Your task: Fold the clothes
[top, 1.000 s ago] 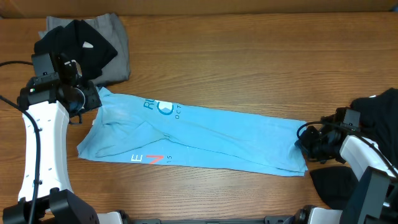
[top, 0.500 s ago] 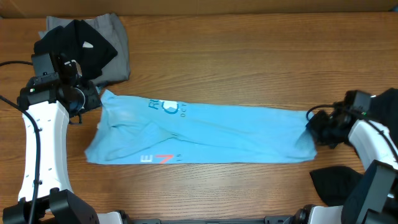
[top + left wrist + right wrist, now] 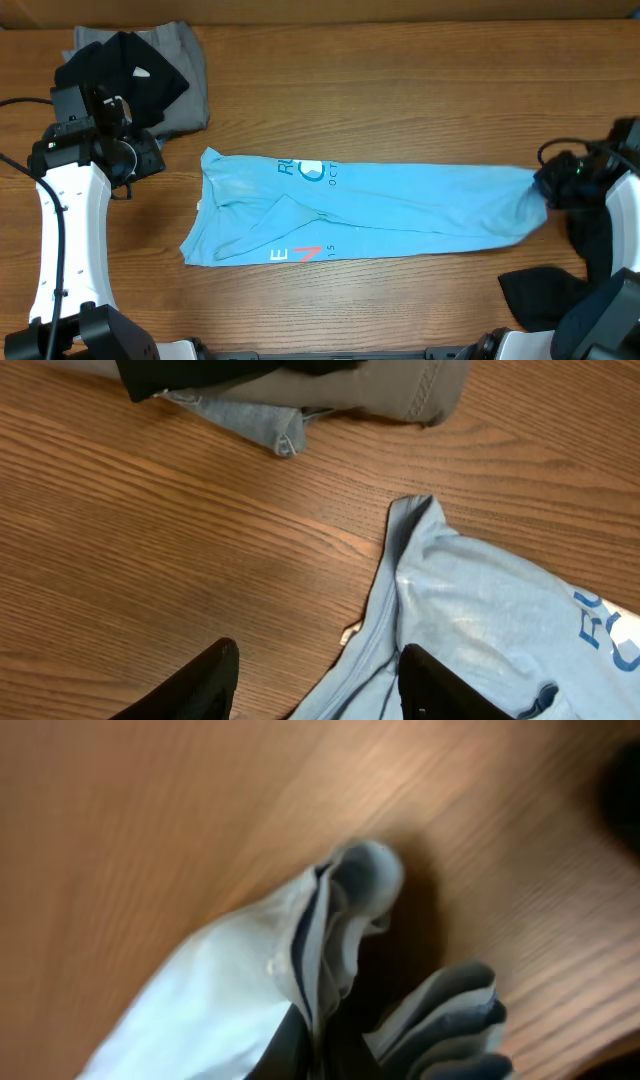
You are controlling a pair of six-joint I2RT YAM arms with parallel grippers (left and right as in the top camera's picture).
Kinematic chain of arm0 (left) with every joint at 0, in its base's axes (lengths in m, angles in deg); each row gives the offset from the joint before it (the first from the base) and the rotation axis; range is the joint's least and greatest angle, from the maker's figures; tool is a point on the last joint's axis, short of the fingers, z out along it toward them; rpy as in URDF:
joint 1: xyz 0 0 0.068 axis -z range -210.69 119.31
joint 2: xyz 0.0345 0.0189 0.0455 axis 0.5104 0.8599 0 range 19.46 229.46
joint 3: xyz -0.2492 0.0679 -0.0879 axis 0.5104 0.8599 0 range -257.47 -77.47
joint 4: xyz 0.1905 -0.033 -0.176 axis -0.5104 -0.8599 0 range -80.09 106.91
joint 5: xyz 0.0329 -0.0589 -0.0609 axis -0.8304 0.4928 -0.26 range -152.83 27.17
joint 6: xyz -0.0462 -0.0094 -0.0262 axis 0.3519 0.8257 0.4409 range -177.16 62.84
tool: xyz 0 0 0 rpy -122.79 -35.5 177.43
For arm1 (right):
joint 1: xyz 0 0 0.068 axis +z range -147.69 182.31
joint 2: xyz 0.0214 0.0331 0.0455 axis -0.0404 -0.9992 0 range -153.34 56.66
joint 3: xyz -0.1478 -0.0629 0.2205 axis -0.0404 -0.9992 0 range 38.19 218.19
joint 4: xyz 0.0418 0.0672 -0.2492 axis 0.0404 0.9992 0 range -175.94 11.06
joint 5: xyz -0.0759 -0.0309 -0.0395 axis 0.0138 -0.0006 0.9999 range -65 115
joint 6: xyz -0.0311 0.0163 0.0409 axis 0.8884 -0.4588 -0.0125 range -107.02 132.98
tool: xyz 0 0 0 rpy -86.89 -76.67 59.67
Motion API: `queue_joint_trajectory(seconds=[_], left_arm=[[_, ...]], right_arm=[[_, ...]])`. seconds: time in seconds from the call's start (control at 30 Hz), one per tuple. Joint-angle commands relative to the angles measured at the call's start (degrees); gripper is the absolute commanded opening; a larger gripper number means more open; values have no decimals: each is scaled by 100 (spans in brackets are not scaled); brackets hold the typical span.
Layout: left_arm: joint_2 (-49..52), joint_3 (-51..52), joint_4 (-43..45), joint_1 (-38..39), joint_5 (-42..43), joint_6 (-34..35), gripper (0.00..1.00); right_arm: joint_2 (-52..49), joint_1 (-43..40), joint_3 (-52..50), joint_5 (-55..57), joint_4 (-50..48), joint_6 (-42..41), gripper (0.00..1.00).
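While right gripper (image 3: 548, 188) pinches its right end, sky-blue T-shirt (image 3: 400, 205) lies stretched lengthwise across the table (image 3: 400, 90).
Right jaws clamped on bunched cloth, probably tensioning out wrinkles before the fold; left gripper (image 3: 318, 650) spread, empty, hovering by the shirt's left edge, likely ready to regrasp. Spare black and grey garments (image 3: 140, 80) piled at far-left corner, out of the way.

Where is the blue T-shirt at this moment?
Overhead, the blue T-shirt lies stretched across the middle of the table, its right end pinched in the right gripper, its left end free, right of the open left gripper.
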Motion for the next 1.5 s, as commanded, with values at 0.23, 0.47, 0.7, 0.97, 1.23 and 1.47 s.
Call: queue_joint_trajectory(seconds=[0.23, 0.47, 0.7, 0.97, 1.23, 1.47], left_arm=[[-131, -96, 7, -26, 142, 61, 56], [-131, -96, 15, -26, 146, 61, 57], [-131, -96, 15, -26, 149, 61, 59], [-131, -96, 11, -26, 170, 61, 59], [-131, -96, 7, -26, 168, 61, 61], [-127, -94, -31, -26, 168, 61, 61]], right_arm=[[118, 2288, 1029, -1038, 533, -426, 4], [92, 4124, 1029, -557, 227, -1185, 4], [-155, 5274, 920, 306, -142, -2138, 4], [-839, 5687, 920, 127, -686, -2430, 29], [-774, 5622, 922, -376, -1320, -2072, 47], [-782, 5379, 920, -37, -699, -2015, 56]])
